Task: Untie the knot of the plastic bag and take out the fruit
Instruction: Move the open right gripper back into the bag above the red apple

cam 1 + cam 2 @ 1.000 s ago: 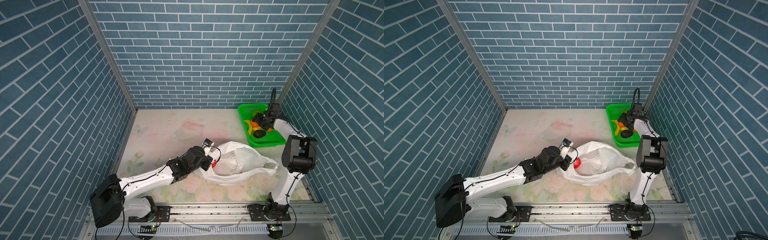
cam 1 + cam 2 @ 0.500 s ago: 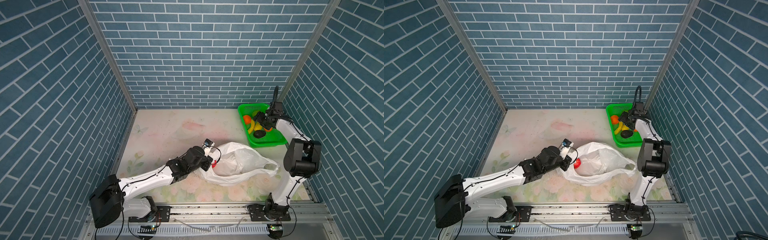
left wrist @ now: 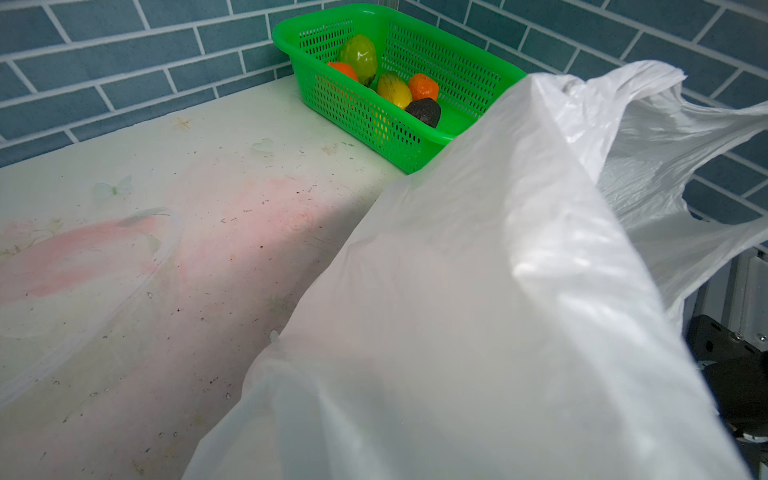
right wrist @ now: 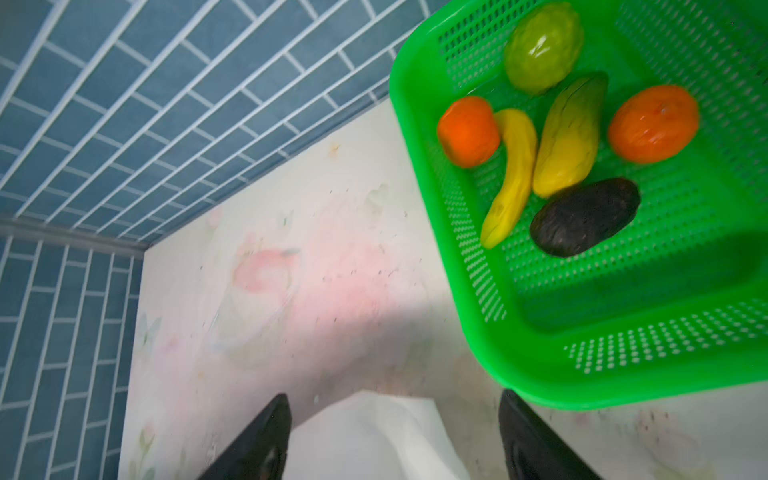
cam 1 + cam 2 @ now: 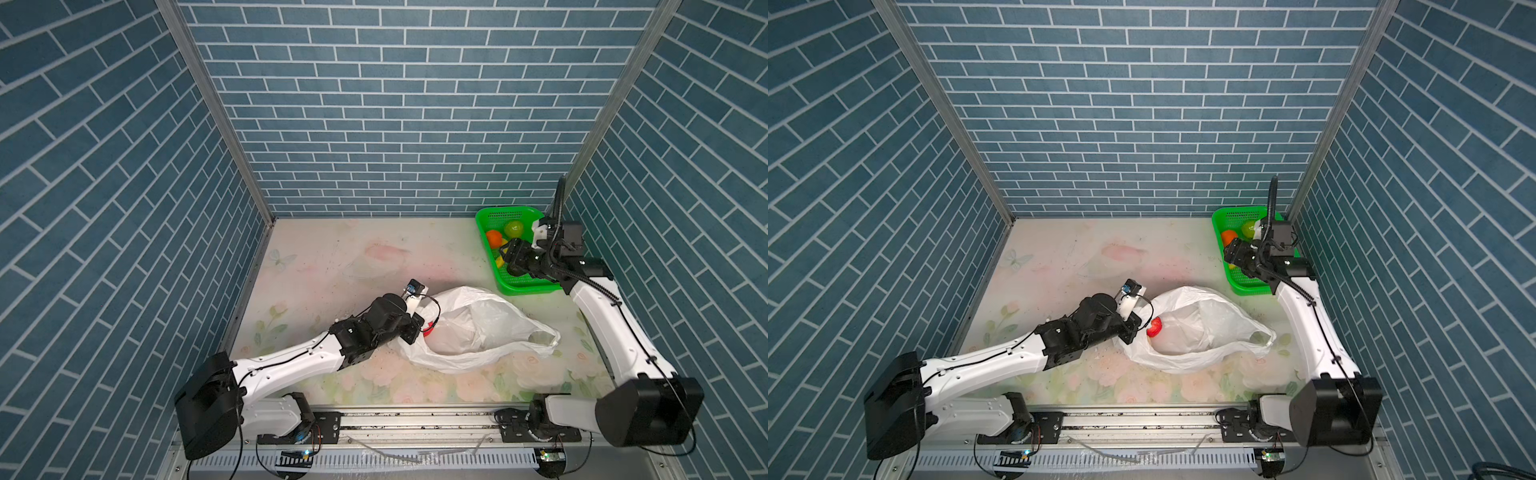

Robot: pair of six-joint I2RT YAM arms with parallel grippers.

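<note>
Blue brick-pattern walls on three sides; pale floral tabletop point(image 5: 332, 257) below, scuffed and speckled.

Landmark: green perforated plastic basket point(image 5: 523, 289). Already inside it: two oranges point(image 4: 468, 131), a yellow banana point(image 4: 513, 178), a yellow-green mango point(image 4: 569, 137), a dark avocado point(image 4: 584, 216) and a pale green bumpy fruit point(image 4: 542, 45).

Large thin translucent white plastic bag point(image 5: 478, 328): slumped on the table just beside the basket. No knot in view; handle loops point(image 5: 540, 336) loose (untying judged complete). Small red fruit point(image 5: 1154, 327): at the bag end farthest from the basket; not clear whether fully inside or at the rim.

Left gripper point(image 5: 415, 330): clamped fully closed at that same far end, apparently pinching the plastic rim (fingertips hidden under film in the wrist view). Right gripper point(image 4: 394, 397): spread wide, empty, above the basket edge nearest the bag.

Step in hand, as judged: travel of the empty right gripper from the basket to the bag for the remaining fruit.

1. Hold the left pinch firm and raised, for an open mouth.
2. Enter with the right jaws wide, through the opening only.
3. Close on fruit alone; check for trapped film.
4. Lift clear, carry to the basket, release low.
</note>
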